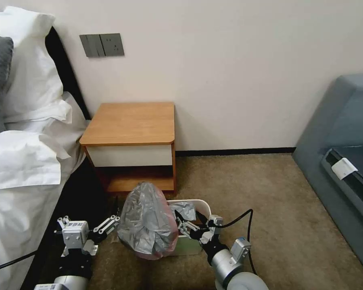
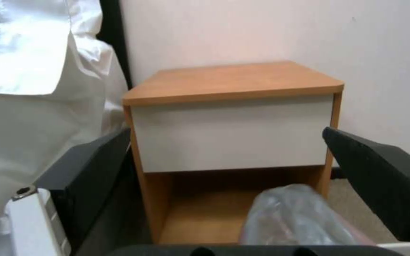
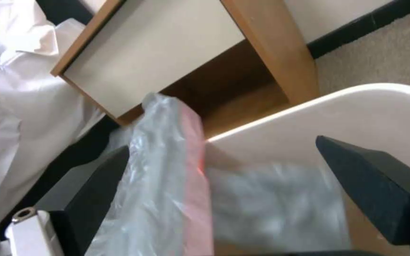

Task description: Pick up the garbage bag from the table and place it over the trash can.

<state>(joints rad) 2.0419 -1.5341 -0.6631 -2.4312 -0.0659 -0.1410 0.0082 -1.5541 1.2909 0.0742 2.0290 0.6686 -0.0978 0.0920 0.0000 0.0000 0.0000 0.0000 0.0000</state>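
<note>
The crinkly translucent grey garbage bag [image 1: 149, 221] already draped the cream plastic trash can [image 1: 201, 207] at lower centre, part-fitted; both the left gripper [image 1: 109, 225] and the right gripper [image 1: 185, 225] gaped wide, empty.

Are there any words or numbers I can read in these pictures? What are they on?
None can be read.
Sticker on the left pincer: dark marks, too small to read.
Sticker low on the left arm: too small to read.
White tag on the grey sofa: no print to be made out.
Garbage bag, trash can, table and wall switch plate: no writing visible.
</note>
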